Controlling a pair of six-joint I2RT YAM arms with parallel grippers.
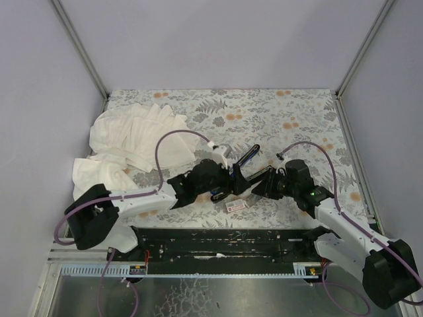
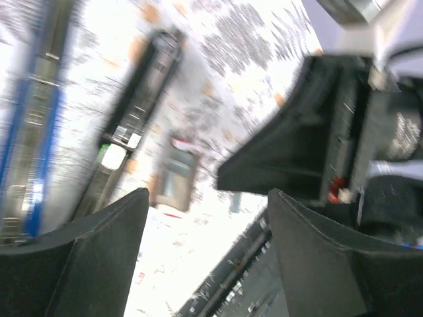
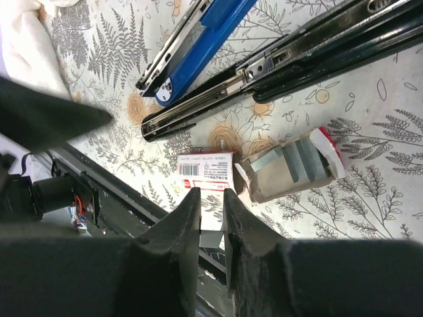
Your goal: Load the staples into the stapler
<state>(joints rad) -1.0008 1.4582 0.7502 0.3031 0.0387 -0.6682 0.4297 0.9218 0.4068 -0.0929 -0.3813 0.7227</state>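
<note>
Left end effector (image 2: 208,195) stands spread wide, and nothing lies between its fingers (image 2: 99,264). Its wrist view is badly blurred. Even so, one stapler (image 2: 33,119) shows as a blue and silver bar at the left edge with another, black and opened out, beside it, and a small pale box (image 2: 175,178) shows further in.

The right end effector (image 3: 211,193) has its fingers (image 3: 182,231) drawn almost together, with only a thin slit between them. Whether something thin is pinched in that slit I cannot tell.

From above, the left end effector (image 1: 231,177) and the right end effector (image 1: 258,185) meet nearly tip to tip over the middle of the flower-patterned table (image 1: 297,119). The staplers lie there, just beyond the tips.

In the right wrist view the black stapler (image 3: 205,39) lies opened out on the table. Its long black base (image 3: 297,56) lies beside a separate blue stapler, with a metal channel running along the base.

The staples (image 3: 291,166) are grey strips in a small open cardboard tray with a red end, near the black base but not touching it. The tray's white sleeve (image 3: 206,172), with its red-edged label, lies flat just beside it, right ahead of the right fingertips. From above, this little box (image 1: 234,206) sits on the near side of both end effectors.

A white cloth (image 1: 132,142) is heaped at the far left of the table, well apart from the staplers.
</note>
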